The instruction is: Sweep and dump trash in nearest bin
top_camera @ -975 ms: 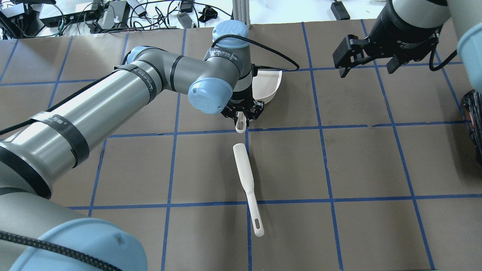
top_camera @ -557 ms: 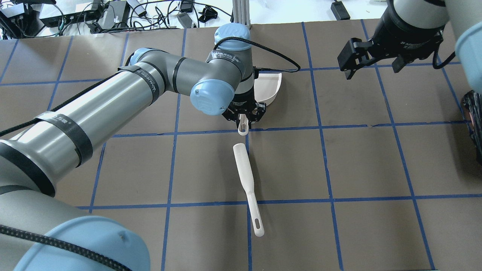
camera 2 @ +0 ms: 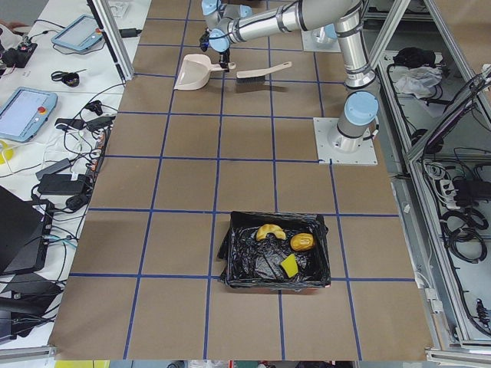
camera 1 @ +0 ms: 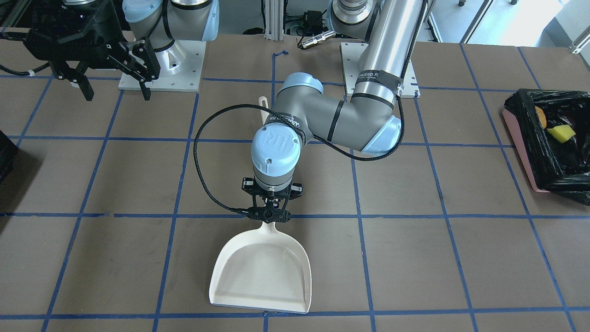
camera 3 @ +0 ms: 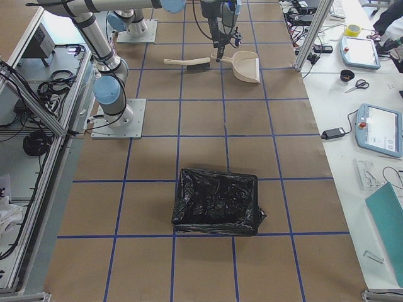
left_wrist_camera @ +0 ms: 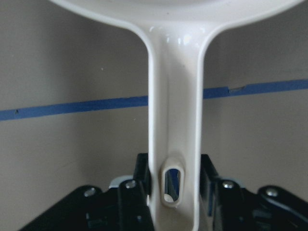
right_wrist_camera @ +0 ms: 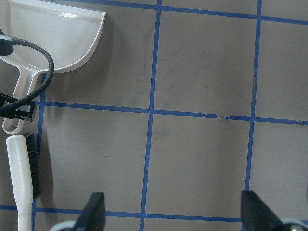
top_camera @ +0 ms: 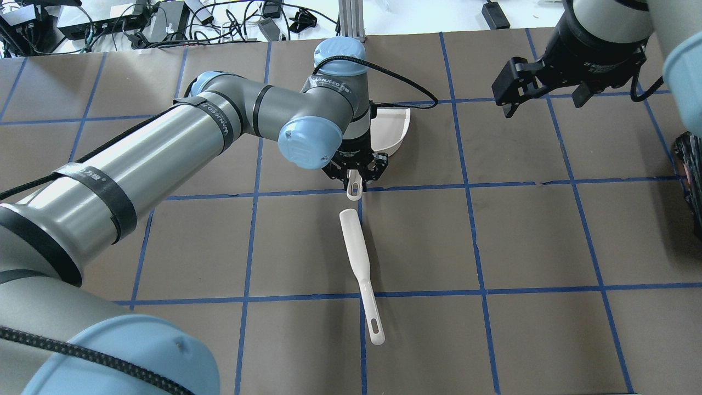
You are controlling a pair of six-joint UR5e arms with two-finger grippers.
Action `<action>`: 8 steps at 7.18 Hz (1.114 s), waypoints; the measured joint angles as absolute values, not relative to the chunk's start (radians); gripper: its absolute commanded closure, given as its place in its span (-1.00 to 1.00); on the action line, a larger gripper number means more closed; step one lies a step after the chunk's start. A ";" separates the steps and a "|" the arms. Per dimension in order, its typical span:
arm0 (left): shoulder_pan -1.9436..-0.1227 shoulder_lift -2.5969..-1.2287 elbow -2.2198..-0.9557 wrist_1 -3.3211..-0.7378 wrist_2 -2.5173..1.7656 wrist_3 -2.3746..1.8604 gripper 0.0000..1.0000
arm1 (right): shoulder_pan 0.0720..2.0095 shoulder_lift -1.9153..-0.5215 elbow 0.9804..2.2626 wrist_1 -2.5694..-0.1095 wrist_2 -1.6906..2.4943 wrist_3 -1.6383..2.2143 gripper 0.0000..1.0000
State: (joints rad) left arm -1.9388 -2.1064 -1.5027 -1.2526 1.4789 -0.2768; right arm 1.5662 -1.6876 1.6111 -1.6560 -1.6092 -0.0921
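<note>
Yellow trash (camera 1: 561,133) already lies in the pink bin (camera 1: 523,154); left tool (top_camera: 355,175) clamps the empty dustpan (camera 1: 260,272) on the tabletop (camera 1: 415,258), right tool (top_camera: 543,100) gapes empty.

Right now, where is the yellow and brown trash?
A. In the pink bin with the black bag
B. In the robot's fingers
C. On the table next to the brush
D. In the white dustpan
A: the trash lies inside the pink bin on its black bag, while the dustpan on the table has nothing in it.
</note>
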 measured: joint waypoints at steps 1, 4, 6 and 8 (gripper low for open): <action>-1.939 -2.094 -1.500 -1.267 1.466 -0.292 -1.00 | 1.566 -1.688 1.611 -1.655 -1.608 -0.092 -1.00; -1.917 -2.019 -1.456 -1.370 1.461 -0.310 -1.00 | 1.566 -1.689 1.611 -1.654 -1.609 -0.092 -1.00; -1.829 -1.941 -1.424 -1.447 1.472 -0.221 -1.00 | 1.566 -1.689 1.611 -1.654 -1.609 -0.092 -1.00; -1.715 -1.833 -1.394 -1.567 1.566 -0.015 -1.00 | 1.566 -1.689 1.612 -1.654 -1.609 -0.092 -1.00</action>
